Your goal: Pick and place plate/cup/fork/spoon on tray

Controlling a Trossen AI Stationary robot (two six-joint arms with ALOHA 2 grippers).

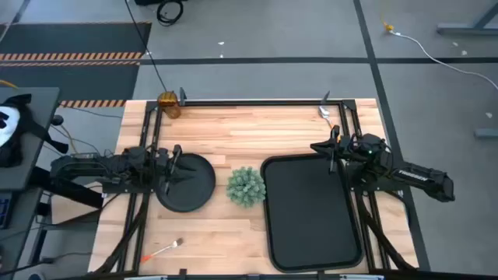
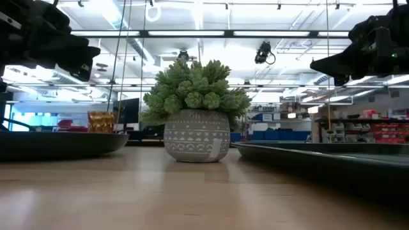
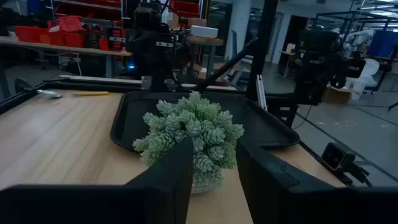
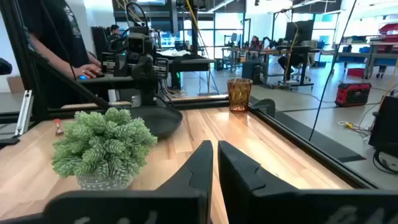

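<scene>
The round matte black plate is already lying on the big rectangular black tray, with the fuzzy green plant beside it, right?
Not quite. The round matte black plate lies on the bare wooden table, left of the fuzzy green plant, not on the big rectangular black tray, which sits on the plant's other side. The high view shows this.

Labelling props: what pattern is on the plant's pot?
The pot is grey with white triangle-and-dot bands, clearest in the low view.

On the bench [image 1: 233, 241], the plant [image 1: 246, 186] stands between the plate [image 1: 194, 187] on its left and the tray [image 1: 311, 210] on its right; the cup [image 1: 169, 104] sits at the far left corner.
</scene>
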